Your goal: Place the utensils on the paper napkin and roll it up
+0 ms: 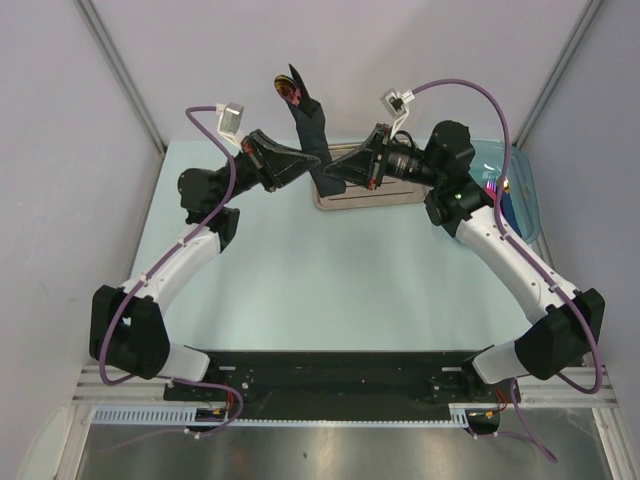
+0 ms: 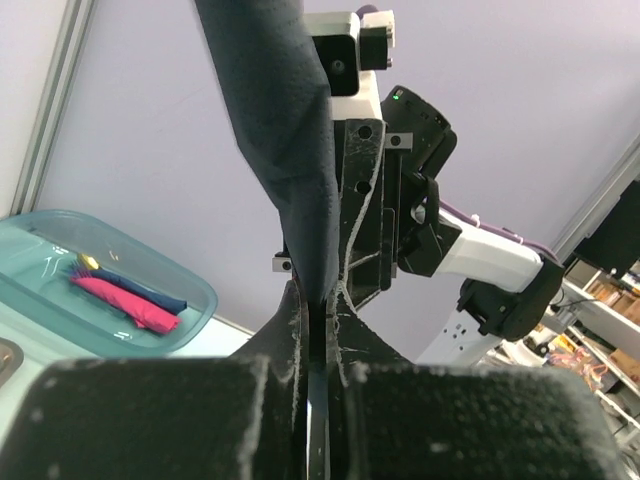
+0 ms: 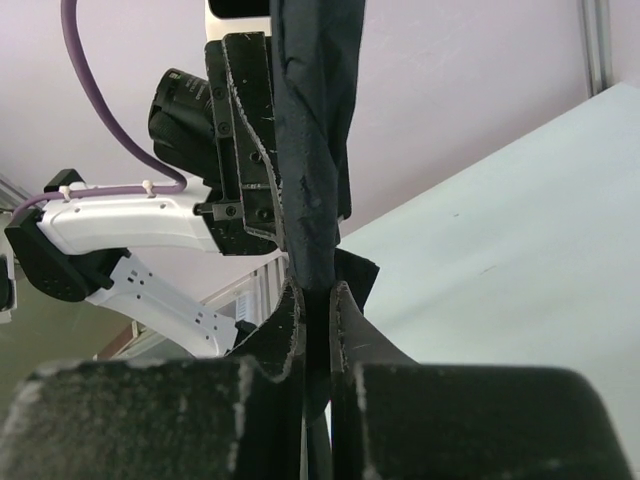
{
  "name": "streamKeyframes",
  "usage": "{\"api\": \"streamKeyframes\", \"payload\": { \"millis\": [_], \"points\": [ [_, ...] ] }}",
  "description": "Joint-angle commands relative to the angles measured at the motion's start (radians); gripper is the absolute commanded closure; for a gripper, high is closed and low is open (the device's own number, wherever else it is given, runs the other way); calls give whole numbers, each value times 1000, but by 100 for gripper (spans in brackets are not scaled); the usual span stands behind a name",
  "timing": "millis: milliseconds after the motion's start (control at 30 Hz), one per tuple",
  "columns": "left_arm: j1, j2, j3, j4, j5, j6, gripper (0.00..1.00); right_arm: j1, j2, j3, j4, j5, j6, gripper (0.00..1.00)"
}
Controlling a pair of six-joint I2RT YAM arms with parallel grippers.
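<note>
Paper napkin (image 1: pixel 311 122) roll held aloft, clear around.

The napkin (image 1: pixel 312 128) is thin black paper, matt and a little fibrous, with soft creases along the roll. A utensil (image 1: pixel 288 88) tip at its top end is glossy orange-red. The left gripper (image 2: pixel 318 305) and the right gripper (image 3: pixel 316 300) have black plastic fingers, rough, with edges scuffed white. The tray (image 1: pixel 372 204) is dull brushed metal. The bin (image 2: pixel 40 265) is clear blue-green plastic, glossy. The table (image 1: pixel 330 290) looks smooth and matt.
</note>
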Motion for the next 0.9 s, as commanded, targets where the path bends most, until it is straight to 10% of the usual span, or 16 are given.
{"api": "streamKeyframes", "payload": {
  "millis": [0,133,567,867],
  "points": [
    [-7,-8,36,61,-36,8,100,1,-4,38,38,0,9,100],
    [-8,-5,33,32,-39,14,98,-13,-2,46,9,4,9,100],
    [7,-19,19,-127,-52,115,15,-162,-40,28,-49,3,-1,100],
    [9,-80,-13,-290,15,304,10,-534,-90,-64,-316,-77,-179,100]
  ]
}}
